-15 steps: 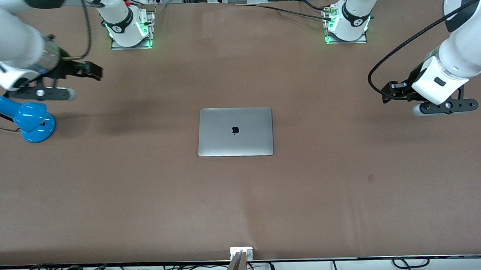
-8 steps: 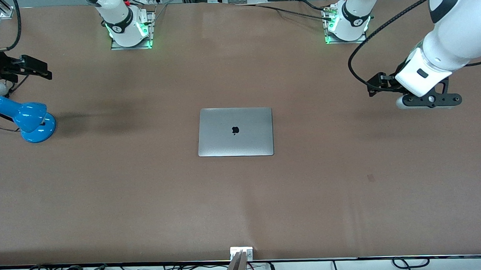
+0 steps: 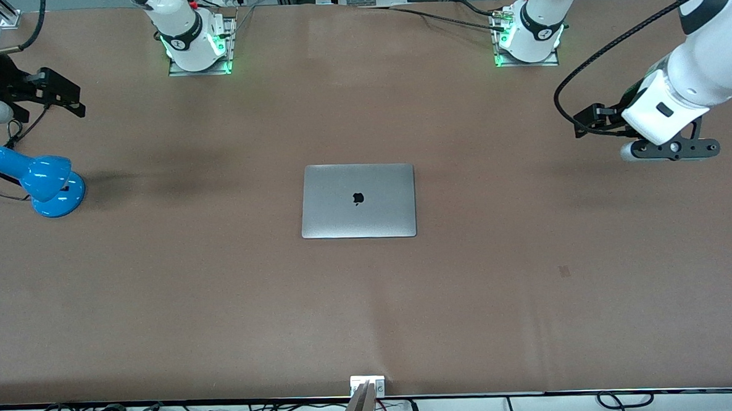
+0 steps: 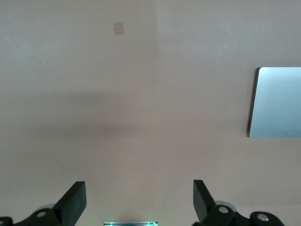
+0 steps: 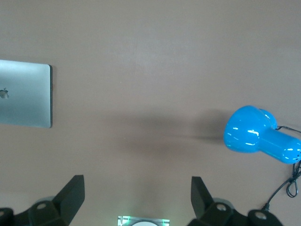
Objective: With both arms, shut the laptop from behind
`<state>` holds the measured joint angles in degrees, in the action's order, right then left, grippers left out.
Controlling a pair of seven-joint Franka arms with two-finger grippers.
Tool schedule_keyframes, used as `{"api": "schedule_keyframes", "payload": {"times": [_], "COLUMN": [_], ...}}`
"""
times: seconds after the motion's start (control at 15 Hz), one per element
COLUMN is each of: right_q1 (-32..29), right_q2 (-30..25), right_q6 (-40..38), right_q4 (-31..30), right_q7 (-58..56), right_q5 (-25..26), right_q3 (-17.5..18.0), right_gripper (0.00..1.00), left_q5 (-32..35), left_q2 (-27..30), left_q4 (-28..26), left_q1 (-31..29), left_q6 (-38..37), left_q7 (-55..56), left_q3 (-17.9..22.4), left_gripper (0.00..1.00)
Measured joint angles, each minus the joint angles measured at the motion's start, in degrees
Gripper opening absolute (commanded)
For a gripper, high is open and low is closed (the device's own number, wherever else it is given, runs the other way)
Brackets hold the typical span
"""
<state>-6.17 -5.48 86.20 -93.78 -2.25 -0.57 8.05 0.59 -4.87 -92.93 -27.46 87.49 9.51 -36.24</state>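
— Lying closed and flat in the middle of the brown tabletop (image 3: 530, 297): slim space-grey metal laptop (image 3: 358, 201), lid down, dark apple logo facing up.

— Hovering where, the left end effector (image 3: 587, 124)?

— Hanging over bare tabletop toward the left arm's end, well apart from the laptop, fingers (image 4: 75, 201) spreading wide and holding nothing. Showing only one edge of the grey lid in the left wrist view.

— And the right end effector (image 3: 58, 94)?

— Hanging over the right arm's end of the tabletop, above the glossy blue round-headed desk lamp (image 3: 36, 179), also well apart from the laptop. Fingers (image 5: 73, 194) standing wide, gripping nothing. Catching both the laptop's edge and the blue lamp head in the right wrist view.

— Touching anything?

— Nothing touching the laptop; lying between the two end effectors, with bare tabletop all around it.
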Motion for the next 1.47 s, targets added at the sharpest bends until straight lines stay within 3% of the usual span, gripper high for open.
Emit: {"api": "schedule_keyframes", "payload": {"times": [0.07, 0.2, 0.33, 0.53, 0.87, 1.47], "right_q1": [0.6, 2.0, 2.7, 2.7, 2.2, 2.2], "right_q2": [0.2, 0.9, 1.7, 1.7, 1.1, 1.1], "right_q6": [1.5, 6.8, 10.4, 11.0, 6.7, 6.5], "right_q4": [-0.8, -4.0, -6.3, -6.6, -6.6, -6.6], "right_q7": [0.0, 0.0, 0.1, 1.2, 8.5, 6.9], "right_q5": [0.0, 0.0, 0.0, 0.0, 0.0, 0.0], "right_q3": [-1.0, -2.4, -2.6, -2.9, -3.7, -3.6], "right_gripper": [1.00, 1.00, 1.00, 1.00, 1.00, 1.00], "left_q5": [0.0, 0.0, 1.0, 0.3, -1.5, -1.5], "left_q2": [0.0, 0.2, 0.9, 2.7, 4.8, 5.6], "left_q4": [0.0, 0.8, 1.7, 1.5, 0.0, -0.6], "left_q1": [1.7, 10.1, 15.8, 18.1, 23.7, 25.3], "left_q6": [0.1, 0.2, 0.2, 0.2, 0.6, 0.6], "left_q7": [-0.2, -1.2, -1.6, -2.1, -4.9, -5.1], "left_q3": [2.9, 14.0, 19.7, 21.8, 29.9, 31.2], "left_gripper": [1.00, 1.00, 1.00, 1.00, 1.00, 1.00]}}
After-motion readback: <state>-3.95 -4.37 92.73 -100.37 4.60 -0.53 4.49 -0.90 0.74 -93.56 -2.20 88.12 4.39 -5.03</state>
